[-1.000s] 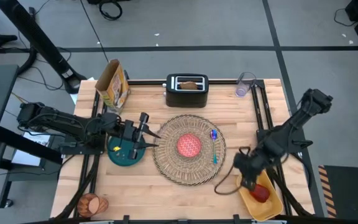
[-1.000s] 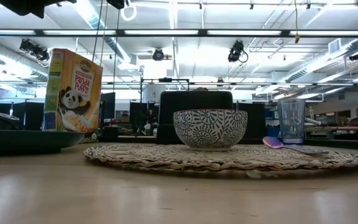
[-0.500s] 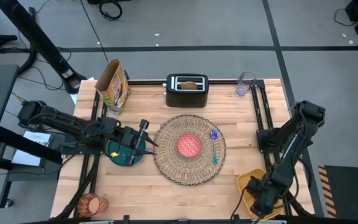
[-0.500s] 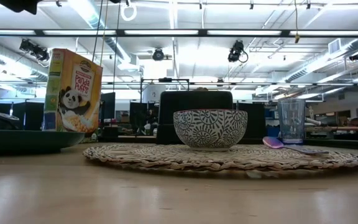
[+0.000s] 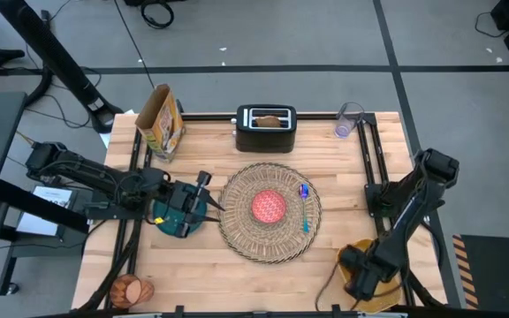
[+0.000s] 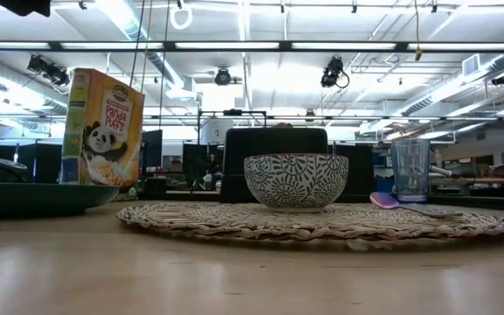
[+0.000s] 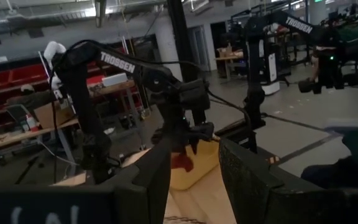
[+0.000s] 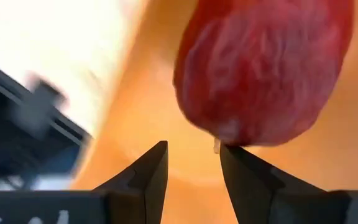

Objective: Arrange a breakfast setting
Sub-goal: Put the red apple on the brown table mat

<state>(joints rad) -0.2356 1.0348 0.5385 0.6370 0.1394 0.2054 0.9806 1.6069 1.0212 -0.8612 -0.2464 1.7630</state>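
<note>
**Operator:** Right tool [image 8: 191,163] is down inside the yellow bin [image 5: 353,261] at the near right corner of the table [image 5: 325,141]. On my right wrist view the fingers [image 8: 146,171] are parted, with the red apple [image 8: 263,68] just beyond the tips. One finger looks very close to the apple's skin; I can't tell if it touches. In the high view the arm covers the apple.

**Second:** And the left side?

**Operator:** Left tool [image 5: 203,190] sits high over the teal plate [image 5: 173,226], at the left edge of the woven placemat [image 5: 237,231]. My left wrist view shows its fingers [image 7: 157,180] spread apart, nothing between them, and it looks across at the right arm over the bin.

**Second:** What's on the mat?

**Operator:** I see the small bowl [image 5: 269,206] at the centre, red inside from above, patterned on the outside in the low view [image 6: 296,181]. The blue spoon [image 5: 305,205] lies on the mat just right of the bowl.

**Second:** Farther back?

**Operator:** A black toaster [image 5: 266,128] at the far edge holds the toast slice [image 5: 270,120] in its slot. The cereal box [image 5: 160,121] stands at the far left, a clear glass [image 5: 349,119] at the far right.
</note>
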